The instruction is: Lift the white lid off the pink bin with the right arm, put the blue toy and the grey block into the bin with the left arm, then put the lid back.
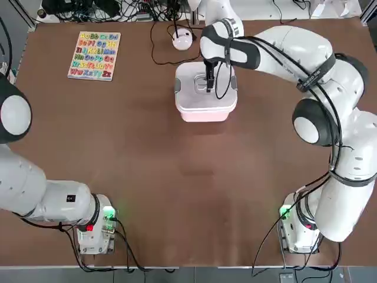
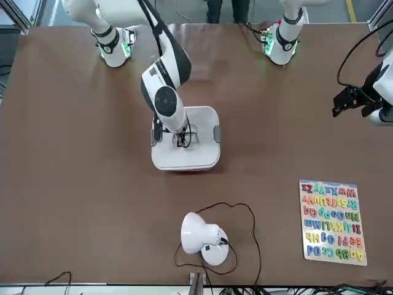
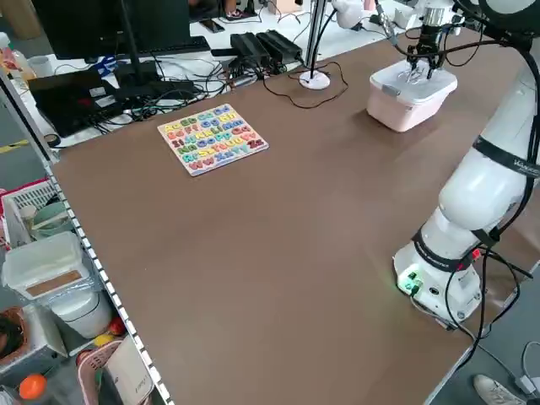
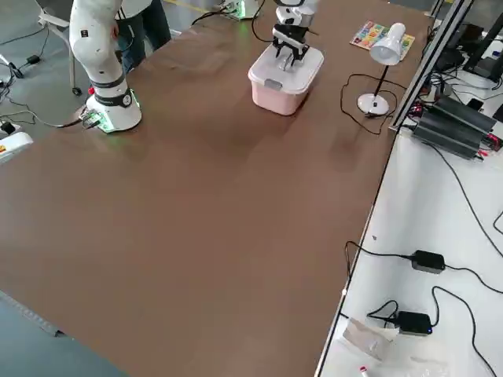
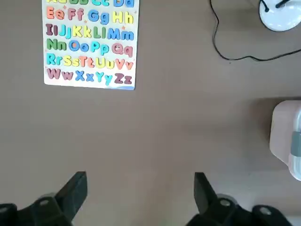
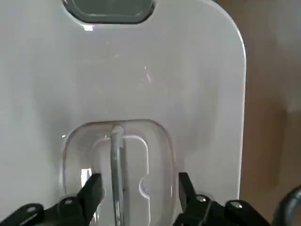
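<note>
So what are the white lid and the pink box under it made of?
The white lid looks like smooth, slightly shiny plastic: light glints off it, and the sunken handle in its middle is see-through. The grey clip at its edge looks like matte plastic. The pink bin is probably plastic too, pale with soft rounded corners; whether its walls let light through I cannot tell.

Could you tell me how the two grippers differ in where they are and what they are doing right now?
The right gripper hangs low over the white lid on the pink bin, its fingers straddling the lid's recessed handle; the left gripper hovers above bare table, off to the side of the bin. The right arm reaches far across the table; the left arm is parked. Both stand open, holding nothing.
</note>
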You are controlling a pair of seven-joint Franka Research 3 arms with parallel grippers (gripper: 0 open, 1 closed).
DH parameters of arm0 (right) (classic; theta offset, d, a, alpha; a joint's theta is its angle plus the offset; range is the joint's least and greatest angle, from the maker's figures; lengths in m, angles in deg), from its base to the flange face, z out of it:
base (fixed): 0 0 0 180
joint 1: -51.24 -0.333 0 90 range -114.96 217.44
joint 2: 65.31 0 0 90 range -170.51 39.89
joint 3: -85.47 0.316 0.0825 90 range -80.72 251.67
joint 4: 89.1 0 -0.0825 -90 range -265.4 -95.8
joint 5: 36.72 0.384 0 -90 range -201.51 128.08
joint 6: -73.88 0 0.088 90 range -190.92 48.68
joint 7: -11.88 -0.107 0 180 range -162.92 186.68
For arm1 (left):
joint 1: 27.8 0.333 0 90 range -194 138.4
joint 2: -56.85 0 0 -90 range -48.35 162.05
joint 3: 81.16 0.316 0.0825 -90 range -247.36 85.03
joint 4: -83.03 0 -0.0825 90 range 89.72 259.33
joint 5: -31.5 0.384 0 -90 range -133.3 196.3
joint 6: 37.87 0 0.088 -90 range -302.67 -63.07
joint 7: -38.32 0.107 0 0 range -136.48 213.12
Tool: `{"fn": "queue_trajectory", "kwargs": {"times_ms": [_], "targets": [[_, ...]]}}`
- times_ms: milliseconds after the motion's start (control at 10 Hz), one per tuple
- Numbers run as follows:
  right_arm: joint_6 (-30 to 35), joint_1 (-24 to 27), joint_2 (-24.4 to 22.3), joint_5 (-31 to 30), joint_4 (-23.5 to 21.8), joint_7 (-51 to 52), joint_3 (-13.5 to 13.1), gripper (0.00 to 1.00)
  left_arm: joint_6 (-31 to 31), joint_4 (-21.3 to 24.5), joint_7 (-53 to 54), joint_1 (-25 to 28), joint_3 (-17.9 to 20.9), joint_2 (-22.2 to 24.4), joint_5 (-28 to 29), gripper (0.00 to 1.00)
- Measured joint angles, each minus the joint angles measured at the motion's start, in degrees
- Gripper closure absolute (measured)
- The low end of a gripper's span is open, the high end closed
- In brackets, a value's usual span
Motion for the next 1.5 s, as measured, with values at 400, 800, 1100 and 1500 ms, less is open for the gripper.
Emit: {"fn": "queue_trajectory", "kwargs": {"times_ms": [400,800,1100,1500], "targets": [[0.3,0.0,0.0,0.0,0.2,-0.3,-0.2,0.00,0.0,-0.1,0.0,0.0,0.0,0.0,0.0,0.00],[0.8,0.3,-0.4,-0.1,1.6,-0.6,-2.0,0.00,0.0,-0.4,0.0,0.0,0.0,0.0,0.0,0.00],[4.2,0.6,-3.2,-1.5,4.1,-0.6,-5.4,0.00,0.0,-0.4,0.0,0.0,0.0,0.0,0.0,0.00],[12.1,2.5,-10.3,-8.2,4.8,16.1,-7.5,0.00,0.0,-0.6,0.0,0.0,0.0,0.0,0.0,0.00]]}}
